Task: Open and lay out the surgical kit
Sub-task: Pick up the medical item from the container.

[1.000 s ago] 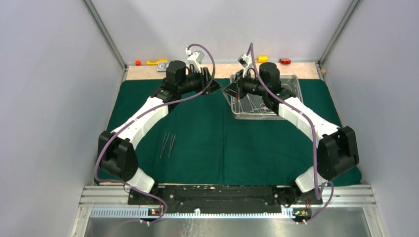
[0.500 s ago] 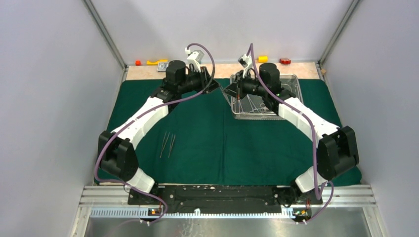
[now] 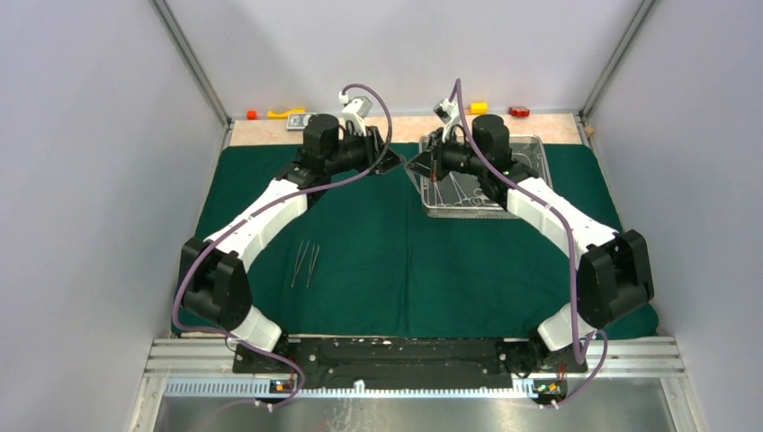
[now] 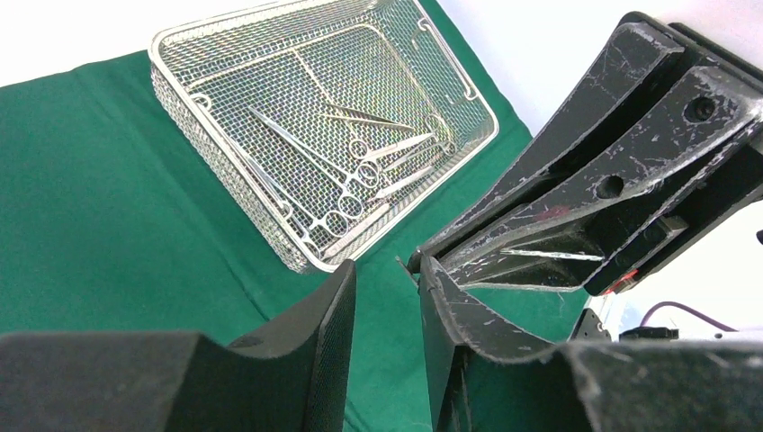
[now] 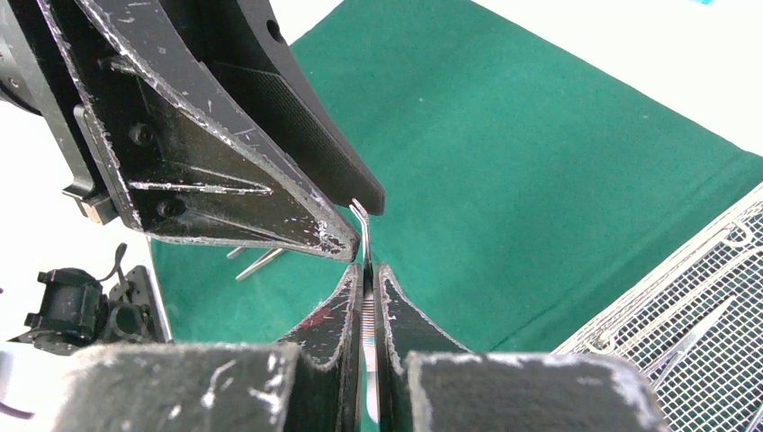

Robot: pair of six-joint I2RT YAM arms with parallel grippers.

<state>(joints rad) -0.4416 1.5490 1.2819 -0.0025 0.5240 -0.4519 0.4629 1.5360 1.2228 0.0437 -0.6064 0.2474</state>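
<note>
My right gripper (image 5: 364,281) is clamped shut on a slim bent-tipped steel instrument (image 5: 366,238), up over the green cloth (image 3: 396,261) just beside the mesh tray (image 3: 432,214) holding the rest, and my left gripper (image 4: 385,270) sits tip to tip with it, jaws partly apart and empty. Trick here imo: close the left squarely on that free tip before the right lets go, then lay it by the two tweezers (image 3: 306,263) on the cloth
</note>
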